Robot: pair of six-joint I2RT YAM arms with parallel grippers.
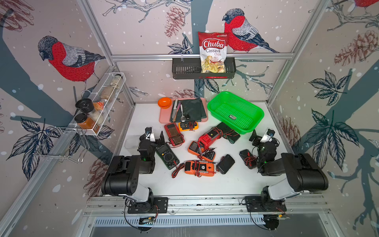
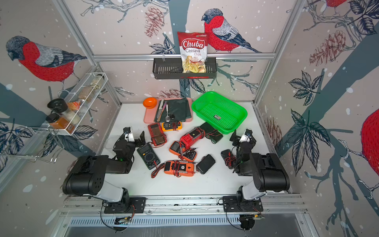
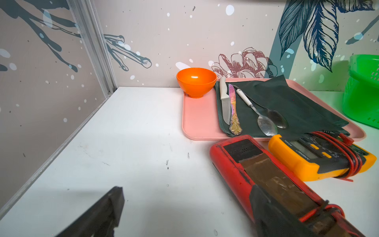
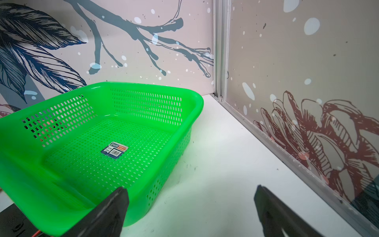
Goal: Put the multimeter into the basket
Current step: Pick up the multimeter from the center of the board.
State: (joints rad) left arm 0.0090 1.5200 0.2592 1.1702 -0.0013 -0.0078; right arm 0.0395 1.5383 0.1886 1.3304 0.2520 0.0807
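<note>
Several multimeters wrapped in their leads lie scattered mid-table: a red one (image 1: 174,134) (image 3: 242,162), a yellow one (image 1: 188,125) (image 3: 320,156), a dark green one (image 1: 167,156), an orange one (image 1: 200,168) and black ones (image 1: 225,164). The green basket (image 1: 257,110) (image 4: 196,106) stands at the back right with only a sticker in it. My left gripper (image 1: 153,137) (image 3: 187,197) is open over bare table, and its right finger hangs just left of the red multimeter. My right gripper (image 1: 263,135) (image 4: 190,194) is open beside the basket's near corner, holding nothing.
A pink tray (image 1: 164,117) at the back carries a dark cloth, cutlery and an orange bowl (image 1: 164,102). A black wall rack (image 1: 184,69) holds a chips bag. A white wire rack (image 1: 106,98) with spice jars juts from the left wall.
</note>
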